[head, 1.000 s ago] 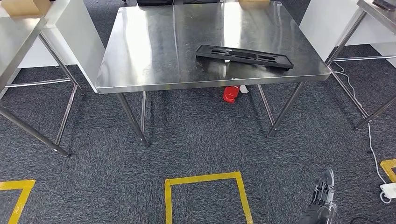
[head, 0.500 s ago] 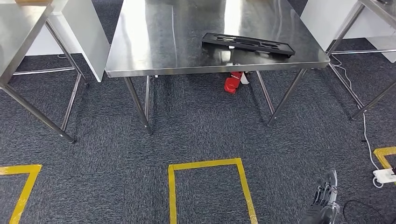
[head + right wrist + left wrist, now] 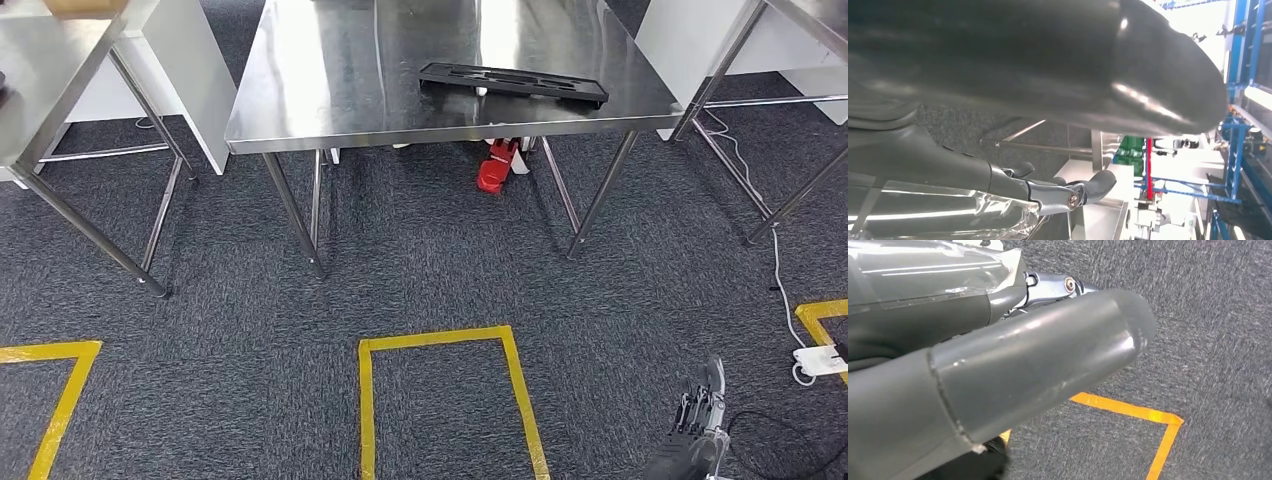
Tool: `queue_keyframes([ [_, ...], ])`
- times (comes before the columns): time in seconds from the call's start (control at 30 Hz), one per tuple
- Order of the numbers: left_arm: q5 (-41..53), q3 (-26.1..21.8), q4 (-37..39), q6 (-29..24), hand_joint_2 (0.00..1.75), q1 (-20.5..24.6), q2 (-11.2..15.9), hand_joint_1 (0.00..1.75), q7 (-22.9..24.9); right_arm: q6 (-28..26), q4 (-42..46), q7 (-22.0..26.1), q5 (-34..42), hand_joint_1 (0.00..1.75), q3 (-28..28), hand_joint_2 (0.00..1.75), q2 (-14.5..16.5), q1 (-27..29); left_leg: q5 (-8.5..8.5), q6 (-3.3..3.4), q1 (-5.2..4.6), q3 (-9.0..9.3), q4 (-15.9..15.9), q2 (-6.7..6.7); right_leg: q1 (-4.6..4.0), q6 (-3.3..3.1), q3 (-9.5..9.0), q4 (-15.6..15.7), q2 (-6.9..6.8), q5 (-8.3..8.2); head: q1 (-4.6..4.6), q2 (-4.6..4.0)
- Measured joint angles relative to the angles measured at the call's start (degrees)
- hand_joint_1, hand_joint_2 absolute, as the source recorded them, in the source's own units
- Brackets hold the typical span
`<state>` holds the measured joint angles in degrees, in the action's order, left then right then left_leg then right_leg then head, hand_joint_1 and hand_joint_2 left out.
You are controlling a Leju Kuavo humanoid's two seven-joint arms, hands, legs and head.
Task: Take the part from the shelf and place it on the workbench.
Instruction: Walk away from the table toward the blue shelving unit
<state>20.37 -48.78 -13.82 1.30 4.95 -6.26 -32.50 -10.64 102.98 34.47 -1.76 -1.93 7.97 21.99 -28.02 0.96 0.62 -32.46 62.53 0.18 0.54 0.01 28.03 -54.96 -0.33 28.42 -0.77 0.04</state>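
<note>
While the part [image 3: 513, 83] lies on the far workbench [image 3: 300, 110], the right hand [image 3: 697, 428] hangs empty, fingers apart; left hand's [image 3: 998, 365] state unclear.

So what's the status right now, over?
Right robot hand hanging empty by the floor. Long black plastic part lying on the steel workbench. Nothing in the way.

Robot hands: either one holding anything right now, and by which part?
Nothing held. The right robot hand hangs empty by the floor; the left robot hand grips nothing. The flat black plastic part lies on the steel workbench.
</note>
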Motion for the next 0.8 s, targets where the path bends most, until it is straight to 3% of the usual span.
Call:
queue_keyframes([
  [0.07, 0.03, 0.01, 0.00, 0.07, 0.00, 0.10, 0.13, 0.00, 0.03, 0.90, -0.01, -0.07, -0.24, 0.00, -0.42, 0.00, 0.38, -0.21, 0.46, 0.81, -0.38, 2.85, -4.89, -0.14, -0.06, 0.49, 0.28, -0.05, -0.09, -0.33, 0.02, 0.00],
  [0.13, 0.07, 0.02, 0.01, 0.15, 0.00, 0.18, 0.17, 0.00, 0.04, 1.75, -0.01, -0.11, -0.49, 0.00, -0.84, 0.00, 0.78, -0.45, 0.41, 1.04, -0.62, 3.16, -6.08, -0.10, -0.09, 1.09, 0.62, -0.05, -0.15, -0.67, -0.01, 0.00],
  [0.2, 0.08, 0.02, 0.01, 0.20, 0.00, 0.38, 0.09, 0.00, 0.04, 2.49, -0.01, -0.16, -0.60, 0.00, -1.30, 0.00, 1.07, -0.66, 0.75, 1.43, -0.36, 3.48, -7.64, 0.08, -0.21, 1.32, 1.72, -1.50, -0.06, 0.23, 0.08, 0.00],
  [0.23, 0.11, 0.02, 0.01, 0.23, 0.00, 0.48, 0.04, 0.00, 0.04, 2.89, -0.03, -0.22, -0.56, 0.00, -1.58, 0.00, 1.17, -0.79, 0.97, 1.67, -0.15, 3.56, -8.35, 0.17, -0.23, 1.28, 2.92, -3.78, 0.02, 1.46, 0.20, 0.00],
  [0.3, 0.21, 0.02, 0.01, 0.27, 0.00, 0.58, -0.04, 0.00, 0.05, 3.81, -0.16, -0.39, -0.27, 0.00, -2.07, 0.00, 1.26, -0.99, 1.38, 2.00, -0.04, 3.18, -8.60, 0.43, 0.04, 1.19, 6.38, -11.30, 0.17, 4.77, 0.39, 0.00],
  [0.37, 0.29, 0.02, 0.01, 0.29, 0.00, 0.59, -0.06, 0.00, 0.06, 4.59, -0.36, -0.51, 0.14, 0.00, -2.46, 0.00, 1.30, -1.05, 1.58, 1.95, -0.05, 2.82, -8.43, 0.83, 0.38, 1.77, 8.74, -16.80, 0.18, 6.32, 0.43, 0.00],
  [0.4, 0.32, 0.02, 0.01, 0.31, 0.00, 0.60, -0.10, 0.00, 0.06, 4.84, -0.44, -0.52, 0.32, 0.00, -2.60, 0.00, 1.31, -1.07, 1.61, 1.88, -0.01, 2.70, -8.26, 1.08, 0.58, 2.34, 8.43, -16.47, 0.15, 5.78, 0.44, 0.00],
  [0.43, 0.36, 0.02, 0.01, 0.33, 0.00, 0.61, -0.16, 0.00, 0.06, 5.00, -0.49, -0.53, 0.45, 0.00, -2.73, 0.00, 1.32, -1.12, 1.58, 1.77, 0.05, 2.60, -8.02, 1.39, 0.85, 3.03, 6.93, -13.65, -0.04, 4.38, 0.45, 0.00],
  [0.5, 0.45, 0.02, 0.01, 0.34, 0.00, 0.69, -0.19, 0.00, 0.06, 5.10, -0.55, -0.54, 0.57, 0.00, -2.89, 0.00, 1.34, -1.30, 1.28, 1.24, -0.04, 2.44, -7.26, 2.05, 1.18, 4.03, 2.79, -5.43, -1.65, 1.40, 0.51, 0.00],
  [0.57, 0.50, 0.03, 0.01, 0.34, 0.00, 0.84, -0.10, 0.00, 0.06, 5.11, -0.60, -0.58, 0.60, 0.00, -2.97, 0.00, 1.41, -1.46, 0.91, 0.47, -0.34, 2.32, -6.63, 2.67, 1.03, 3.50, 1.08, -1.24, -2.57, 0.24, 0.44, 0.00],
  [0.63, 0.51, 0.08, 0.02, 0.34, 0.00, 1.00, -0.10, 0.00, 0.06, 5.16, -0.63, -0.62, 0.62, 0.00, -3.06, 0.00, 1.46, -1.52, 0.89, -0.13, -0.30, 2.26, -6.48, 3.39, 0.79, 2.29, 1.54, -1.17, -1.65, 0.03, 0.31, 0.00],
  [0.7, 0.51, 0.13, 0.03, 0.34, 0.00, 1.10, -0.09, 0.00, 0.06, 5.21, -0.63, -0.62, 0.63, 0.00, -3.13, 0.00, 1.53, -1.53, -0.10, -0.71, 0.11, 1.72, -5.44, 3.06, 0.99, 1.32, 1.69, -1.17, -0.76, -0.51, 0.26, 0.00],
  [0.73, 0.52, 0.15, 0.03, 0.34, 0.00, 1.11, -0.09, 0.00, 0.06, 5.23, -0.63, -0.62, 0.63, 0.00, -3.14, 0.00, 1.58, -1.55, -1.63, -0.96, 0.27, 0.92, -3.64, 2.38, 1.12, 0.80, 1.81, -1.13, -0.34, -0.85, 0.22, 0.00],
  [0.8, 0.52, 0.17, 0.03, 0.34, 0.00, 1.10, -0.07, 0.00, 0.06, 5.27, -0.64, -0.62, 0.63, 0.00, -3.18, 0.00, 1.70, -1.56, -6.16, -1.22, 0.36, -2.03, 3.38, 0.75, 0.97, 0.05, 2.33, -1.17, 0.47, -1.38, 0.13, 0.00],
])
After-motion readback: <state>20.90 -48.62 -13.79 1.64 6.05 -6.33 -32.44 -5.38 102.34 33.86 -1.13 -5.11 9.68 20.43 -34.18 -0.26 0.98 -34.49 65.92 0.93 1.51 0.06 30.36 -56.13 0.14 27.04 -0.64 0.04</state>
